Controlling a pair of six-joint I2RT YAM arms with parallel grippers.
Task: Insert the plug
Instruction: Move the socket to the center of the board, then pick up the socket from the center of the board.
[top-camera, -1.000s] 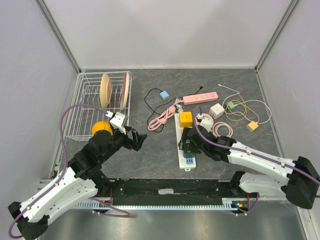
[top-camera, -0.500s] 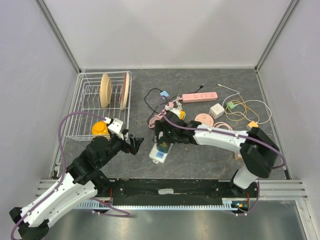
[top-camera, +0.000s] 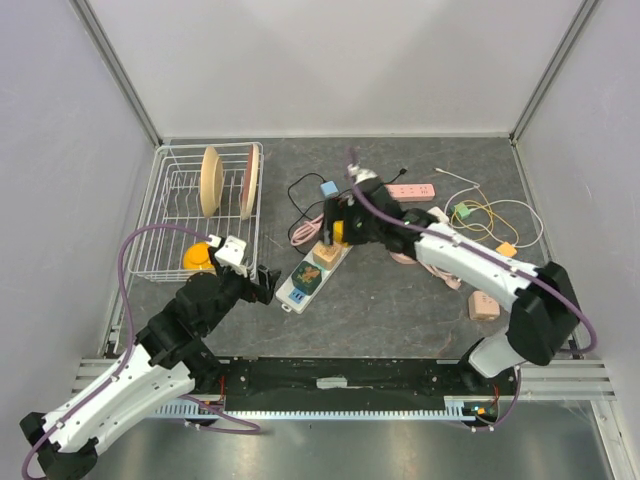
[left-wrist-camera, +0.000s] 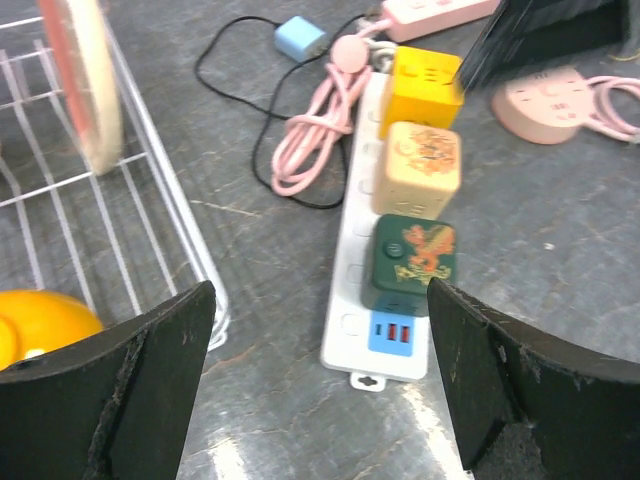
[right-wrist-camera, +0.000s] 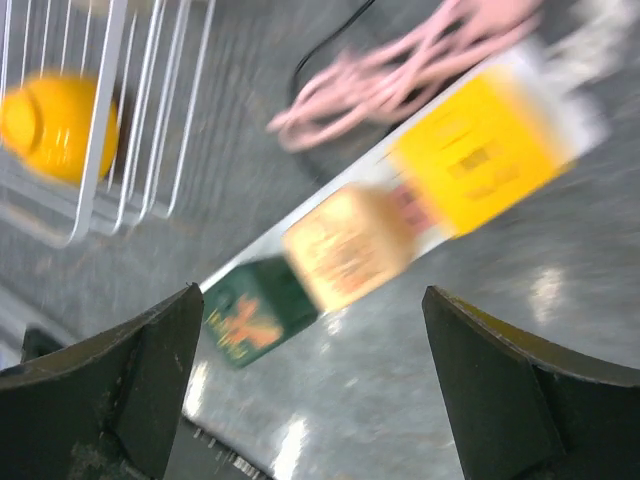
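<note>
Dish rack (top-camera: 180, 148) stands at the table's (top-camera: 380, 315) left side, clear of the work, its wires holding the plates upright on edge. White power strip (left-wrist-camera: 350, 275) lies slantwise between the two arms with its sockets facing up, so either arm can reach it from above. Right gripper (right-wrist-camera: 312, 295) hangs over the strip's far end, jaws spread wide with nothing between them, probably lined up to press or take the cube below. Left gripper (left-wrist-camera: 320, 295) waits just beside the strip's near end, also wide and empty, perhaps ready to steady the strip. I take the yellow cube plug (left-wrist-camera: 425, 78) to be the task's thing. It sits on the strip's far end and looks seated, though how deep I cannot tell.

Counted:
- One rack, holding two plates, a beige plate (top-camera: 211, 180) and a reddish plate (top-camera: 249, 180), plus one orange round thing (top-camera: 200, 256).
- Two power strips, the white one and a pink strip (top-camera: 418, 189) behind it.
- Three cubes on the white strip: yellow, a beige cube (left-wrist-camera: 422, 168) and a green cube (left-wrist-camera: 414, 255).
- At least four loose small adapters in view: a blue adapter (top-camera: 327, 188), a green adapter (top-camera: 462, 211), an orange adapter (top-camera: 505, 252) and a beige one. The right arm may hide more.
</note>
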